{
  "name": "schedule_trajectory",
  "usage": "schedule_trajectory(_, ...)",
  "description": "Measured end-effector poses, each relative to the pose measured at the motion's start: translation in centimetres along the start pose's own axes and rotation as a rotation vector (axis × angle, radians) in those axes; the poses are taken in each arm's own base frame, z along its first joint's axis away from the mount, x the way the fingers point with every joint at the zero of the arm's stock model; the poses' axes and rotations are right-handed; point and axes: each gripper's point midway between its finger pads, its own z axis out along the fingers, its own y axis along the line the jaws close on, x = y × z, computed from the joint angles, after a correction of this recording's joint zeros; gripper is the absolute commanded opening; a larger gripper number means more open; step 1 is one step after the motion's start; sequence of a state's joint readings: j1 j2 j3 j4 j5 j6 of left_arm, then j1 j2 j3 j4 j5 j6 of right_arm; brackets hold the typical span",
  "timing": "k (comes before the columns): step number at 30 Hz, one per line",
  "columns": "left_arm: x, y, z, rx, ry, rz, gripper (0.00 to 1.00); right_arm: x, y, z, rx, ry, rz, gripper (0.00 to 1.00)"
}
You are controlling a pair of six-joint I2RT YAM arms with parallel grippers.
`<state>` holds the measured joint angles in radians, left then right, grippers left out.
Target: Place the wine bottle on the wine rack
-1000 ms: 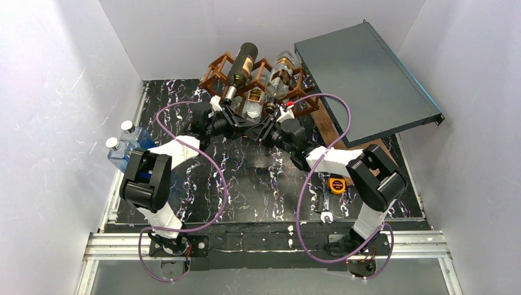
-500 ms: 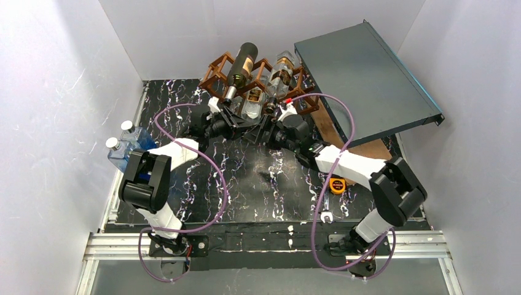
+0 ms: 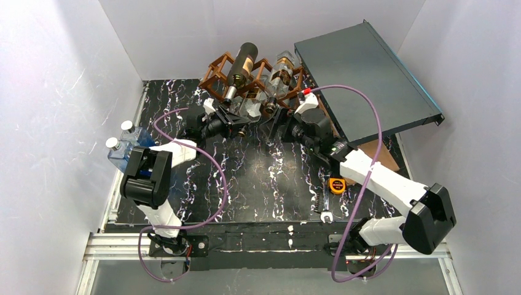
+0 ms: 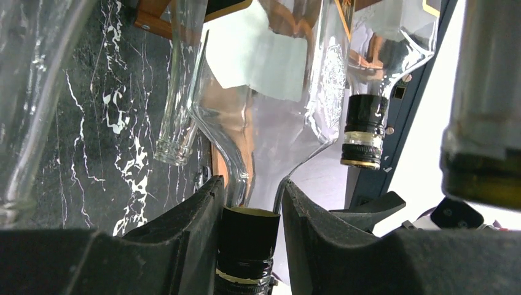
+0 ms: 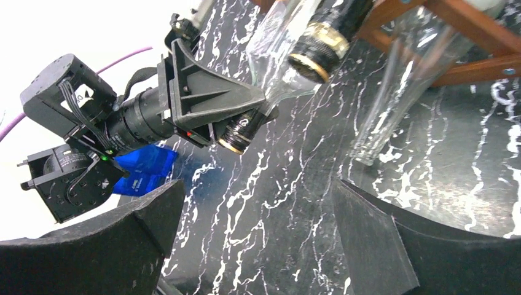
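- The left wrist view shows us the left gripper (image 4: 249, 246) clamped on the black-capped neck of the clear wine bottle (image 4: 270, 123), one finger on each side
- Only the right wrist view shows us the right gripper (image 5: 258, 246) spread wide, holding nothing, above the marbled table (image 5: 295, 203)
- The top view alone gives us the whole wine rack (image 3: 215, 67): the wine bottle's body lies among its lower bars, neck towards the arms
- The rack also carries a dark bottle (image 3: 242, 61) on top and a labelled clear bottle (image 3: 281, 72) beside it
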<state>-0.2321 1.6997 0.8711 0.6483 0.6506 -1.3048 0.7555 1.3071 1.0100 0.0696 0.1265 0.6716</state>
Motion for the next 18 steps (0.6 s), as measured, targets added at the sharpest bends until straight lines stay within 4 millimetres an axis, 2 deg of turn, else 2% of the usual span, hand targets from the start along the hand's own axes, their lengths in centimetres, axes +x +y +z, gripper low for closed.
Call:
schedule_trajectory(5,-1.0,0.8,0.5,0.001,-0.010,-0.014,0.00,-1.7,-1.5,-0.8,0.045,-0.039,-0.010,0.98)
schedule_trajectory(11,-1.1,1.2,0.6,0.002,-0.003,0.008,0.00,-3.3,-3.0,-1.6,0.084,-0.073,0.000,0.98)
schedule_trajectory(18,-1.1,1.2,0.6,0.008,-0.004,0.027,0.00,-4.1,-4.1,-2.1,0.110,-0.088,-0.006,0.98)
